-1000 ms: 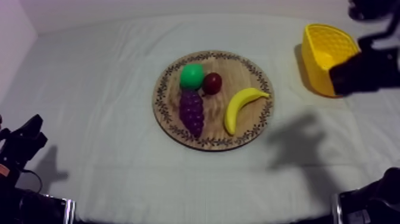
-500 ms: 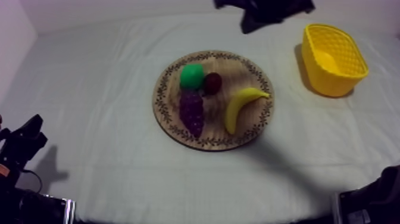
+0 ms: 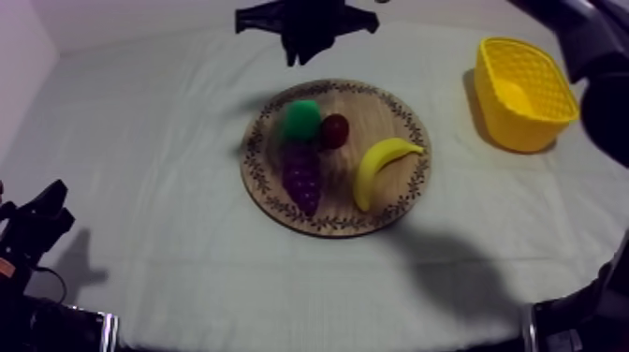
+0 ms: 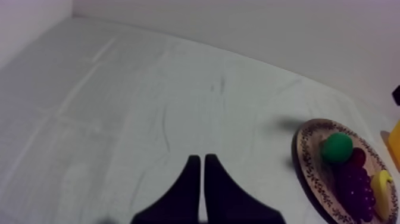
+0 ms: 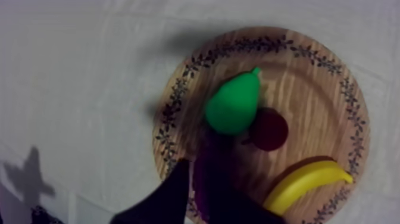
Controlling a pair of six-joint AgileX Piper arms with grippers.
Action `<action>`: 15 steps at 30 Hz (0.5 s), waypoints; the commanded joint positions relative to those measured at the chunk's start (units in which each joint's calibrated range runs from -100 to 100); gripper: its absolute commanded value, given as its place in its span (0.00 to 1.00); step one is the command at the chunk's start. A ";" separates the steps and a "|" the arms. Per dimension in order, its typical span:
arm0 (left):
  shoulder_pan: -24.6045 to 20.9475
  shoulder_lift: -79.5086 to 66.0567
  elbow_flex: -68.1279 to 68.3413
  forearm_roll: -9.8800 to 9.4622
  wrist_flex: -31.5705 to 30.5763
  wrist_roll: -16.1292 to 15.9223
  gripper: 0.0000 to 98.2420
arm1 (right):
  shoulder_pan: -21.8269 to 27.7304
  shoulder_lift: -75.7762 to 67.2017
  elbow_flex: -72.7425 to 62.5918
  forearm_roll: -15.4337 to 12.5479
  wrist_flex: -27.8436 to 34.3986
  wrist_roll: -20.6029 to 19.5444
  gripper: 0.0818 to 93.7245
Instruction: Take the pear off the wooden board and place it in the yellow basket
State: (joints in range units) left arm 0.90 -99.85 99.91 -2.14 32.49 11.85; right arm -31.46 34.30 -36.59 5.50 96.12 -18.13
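Observation:
The green pear (image 3: 301,120) lies on the round wooden board (image 3: 402,201), at its back left, next to a small red fruit (image 3: 334,130). In front of them are the grapes (image 3: 301,176) and the banana (image 3: 382,167). My right gripper (image 3: 299,54) hangs above the table just behind the board, clear of the fruit. In the right wrist view it (image 5: 199,173) is open over the grapes, with the pear (image 5: 233,106) a little ahead of it. The yellow basket (image 3: 524,92) stands at the far right. My left gripper (image 3: 42,213) rests low at the left, shut (image 4: 199,159).
My right arm (image 3: 585,47) reaches in from the upper right, passing to the right of and behind the basket. Bare cloth (image 3: 140,150) spreads to the left of the board and in front of it. The board's patterned rim (image 5: 172,101) shows below the right gripper.
My right arm has swung left from beside the basket, along the back of the table, to behind the board. The fruit and my left arm have not moved.

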 commanded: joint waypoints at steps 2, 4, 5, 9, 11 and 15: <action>0.00 0.02 -0.02 0.01 0.00 -0.01 0.00 | -0.22 1.61 0.02 0.30 0.10 -0.40 0.38; 0.00 0.02 -0.02 0.01 0.00 -0.01 0.00 | -0.29 1.83 0.01 0.27 0.39 -0.62 0.46; 0.00 0.02 -0.02 0.01 0.00 -0.01 0.00 | -0.27 1.89 -0.07 0.26 0.49 -0.71 0.49; 0.00 0.02 -0.02 0.01 0.00 -0.01 0.00 | 0.06 2.18 -0.71 0.60 0.67 -1.28 0.56; 0.00 0.02 -0.02 0.01 0.00 -0.01 0.00 | 0.35 2.60 -1.03 0.68 0.70 -1.51 0.58; 0.00 0.02 -0.02 0.01 0.00 -0.01 0.00 | 0.88 4.60 -1.35 0.89 0.50 -1.85 0.60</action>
State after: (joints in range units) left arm 0.90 -99.85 99.91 -2.14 32.49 11.85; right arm -30.64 38.15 -37.85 6.22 96.80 -19.94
